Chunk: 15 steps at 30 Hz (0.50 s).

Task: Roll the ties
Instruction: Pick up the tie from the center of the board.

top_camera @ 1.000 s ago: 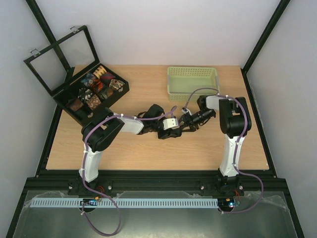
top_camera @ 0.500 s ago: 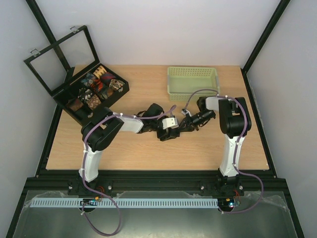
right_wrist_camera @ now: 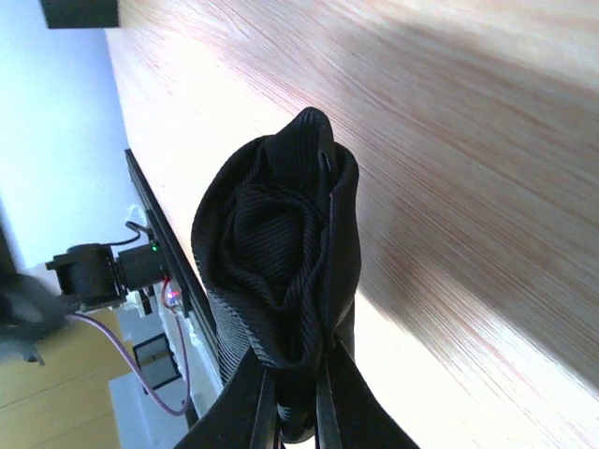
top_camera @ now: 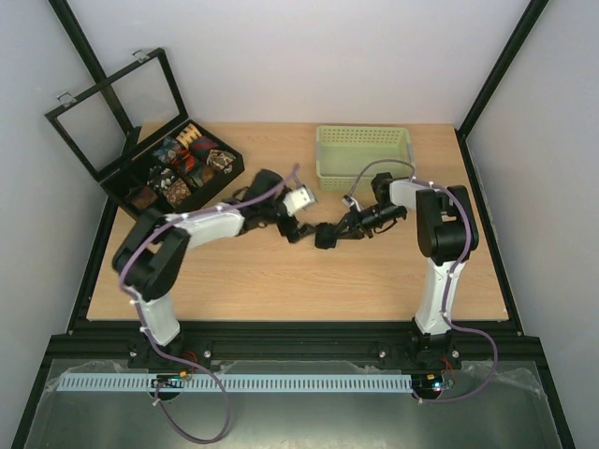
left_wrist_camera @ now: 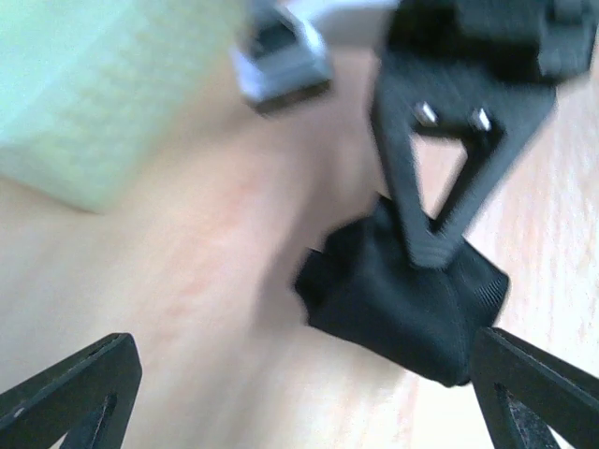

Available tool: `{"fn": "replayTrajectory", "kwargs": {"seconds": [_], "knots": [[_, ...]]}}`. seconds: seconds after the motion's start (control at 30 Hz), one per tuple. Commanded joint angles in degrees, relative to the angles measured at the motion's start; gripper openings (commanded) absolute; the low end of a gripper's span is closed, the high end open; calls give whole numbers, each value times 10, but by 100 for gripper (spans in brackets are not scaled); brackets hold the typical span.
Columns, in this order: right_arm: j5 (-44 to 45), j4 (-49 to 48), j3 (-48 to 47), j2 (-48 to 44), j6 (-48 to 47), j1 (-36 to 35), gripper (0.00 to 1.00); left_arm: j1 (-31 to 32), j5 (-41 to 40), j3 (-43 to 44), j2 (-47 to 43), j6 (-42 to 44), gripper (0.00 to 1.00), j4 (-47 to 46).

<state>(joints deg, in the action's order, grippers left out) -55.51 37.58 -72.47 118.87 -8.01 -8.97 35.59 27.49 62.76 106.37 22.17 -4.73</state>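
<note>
Where the black tie (top_camera: 326, 235) (left_wrist_camera: 398, 299) (right_wrist_camera: 281, 243) is sitting: it is lying as a small, loose coil on the table (top_camera: 281, 281), near the middle, between the two arms and nearer than the green basket (top_camera: 363, 150) (left_wrist_camera: 84, 103).
How the coil is looking: ribbed black fabric is wrapping round itself in a few turns, with a folded edge sticking out at one side; the right wrist view is showing the spiral end-on.
Right fingers (top_camera: 337, 230) (left_wrist_camera: 432, 245) (right_wrist_camera: 292, 398): they are pinching almost fully together on one edge of the black tie, with only fabric between them, and the arm is reaching in low from the right.
Left fingers (top_camera: 292, 229): they are standing spread as wide as they go and are holding nothing; they are hovering just left of the coil, apart from it.
Left wrist view: the two black fingertips (left_wrist_camera: 75, 388) are framing the bottom corners, with the coil and the right fingers lying beyond the gap; the picture is coming out blurred.
Green basket: it is sitting at the far edge of the table, right of centre, well apart from the coil.
Black box (top_camera: 140, 208): it is standing at the far left corner with its framed lid (top_camera: 110, 110) tilting open.
Rolled ties (top_camera: 187, 161): patterned coils in brown, orange and blue are filling the box's compartments.
</note>
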Motion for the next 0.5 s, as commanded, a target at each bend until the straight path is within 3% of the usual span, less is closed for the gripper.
{"fn": "replayTrajectory", "kwargs": {"seconds": [0.0,0.07,0.13,0.27,0.47], "knots": [[-42,-30,-31,-34,41,-3,1,-69,-24,9,-85,-84,99,26],[-58,-45,-51,-36,60,-3,1,-109,-11,70,-81,-101,99,113],[-71,-63,-77,-38,83,-3,1,-159,69,159,-63,-109,99,210],[-94,-149,-118,-51,167,-7,1,-254,157,272,-42,-158,99,314],[-104,-323,-157,-66,319,-31,1,-306,224,363,-37,-154,99,435]]}}
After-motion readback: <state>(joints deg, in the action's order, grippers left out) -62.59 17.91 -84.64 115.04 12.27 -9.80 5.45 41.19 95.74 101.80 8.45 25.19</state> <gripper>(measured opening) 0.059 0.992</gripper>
